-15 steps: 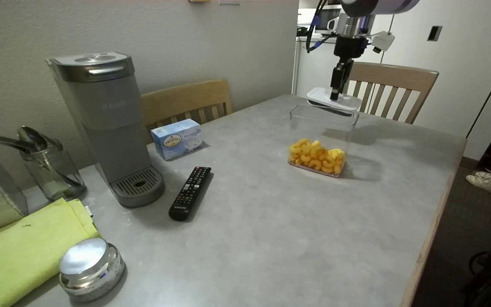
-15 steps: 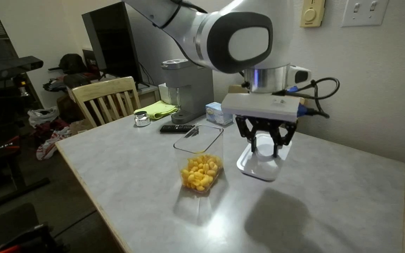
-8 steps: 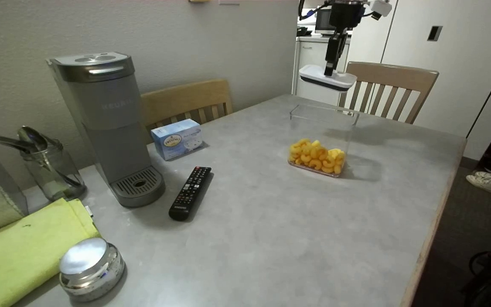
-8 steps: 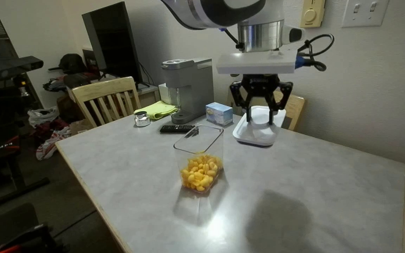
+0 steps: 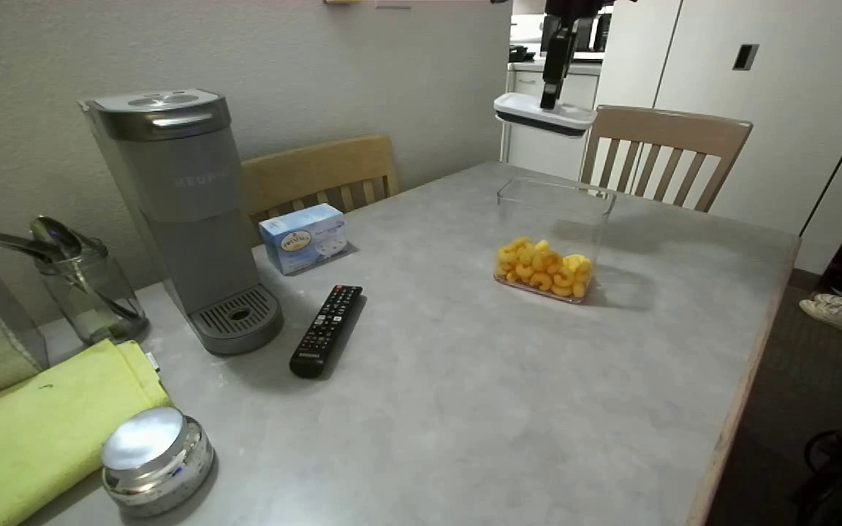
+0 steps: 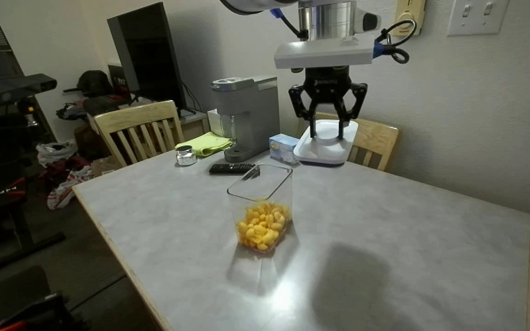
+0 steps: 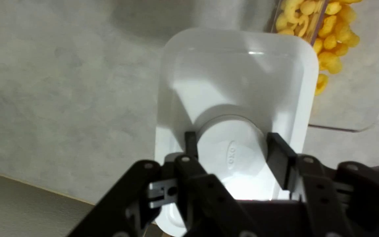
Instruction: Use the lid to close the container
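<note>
The lid is a flat white rectangle with a round raised knob. It hangs in the air in both exterior views (image 5: pixel 531 111) (image 6: pixel 319 151) and fills the middle of the wrist view (image 7: pixel 235 72). My gripper (image 5: pixel 551 102) is shut on the knob, one finger on each side, as the wrist view (image 7: pixel 230 144) shows. It also shows in an exterior view (image 6: pixel 326 133). The container, a clear box with orange-yellow pieces inside, stands upright and open-topped on the table (image 5: pixel 552 223) (image 6: pixel 246 204). The lid is above rim height and off to one side. The container shows partly in the wrist view (image 7: pixel 321 23).
A light blue box (image 5: pixel 304 239), a black remote (image 5: pixel 326 332) and a grey coffee maker (image 5: pixel 194 212) stand on the table (image 5: pixel 465 409). A shiny metal jar (image 5: pixel 158 460) and a yellow cloth (image 5: pixel 48 424) lie farther off. A wooden chair (image 6: pixel 375 140) is behind the lid.
My gripper has risen with the lid, lifting it above the container's rim height. It has also drifted leftward in both exterior views, toward the blue box's side. The container has not moved.
</note>
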Controlling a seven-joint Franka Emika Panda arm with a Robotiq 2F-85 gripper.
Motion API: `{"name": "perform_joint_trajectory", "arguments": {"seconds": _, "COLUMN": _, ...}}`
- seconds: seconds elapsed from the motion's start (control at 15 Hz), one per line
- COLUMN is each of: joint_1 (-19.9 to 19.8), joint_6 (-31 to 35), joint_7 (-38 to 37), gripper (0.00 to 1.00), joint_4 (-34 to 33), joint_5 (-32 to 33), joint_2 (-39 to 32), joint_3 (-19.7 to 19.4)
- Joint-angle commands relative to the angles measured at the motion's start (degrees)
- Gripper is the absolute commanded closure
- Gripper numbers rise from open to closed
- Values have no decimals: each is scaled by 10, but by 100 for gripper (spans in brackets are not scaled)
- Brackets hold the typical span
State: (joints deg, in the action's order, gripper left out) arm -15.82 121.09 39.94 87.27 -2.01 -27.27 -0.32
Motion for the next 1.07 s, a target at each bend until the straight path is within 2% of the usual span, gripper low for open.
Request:
{"name": "perform_joint_trajectory", "arguments": {"seconds": 0.0, "joint_1": 9, "joint_6": -13, "joint_7": -5, "gripper": 71, "joint_4": 4, "joint_5": -9, "joint_2": 10, "joint_3": 0}}
{"name": "perform_joint_trajectory", "arguments": {"seconds": 1.0, "joint_1": 40, "joint_6": 5, "joint_7": -17, "gripper": 71, "joint_4": 87, "joint_5": -30, "joint_2": 51, "joint_3": 15}}
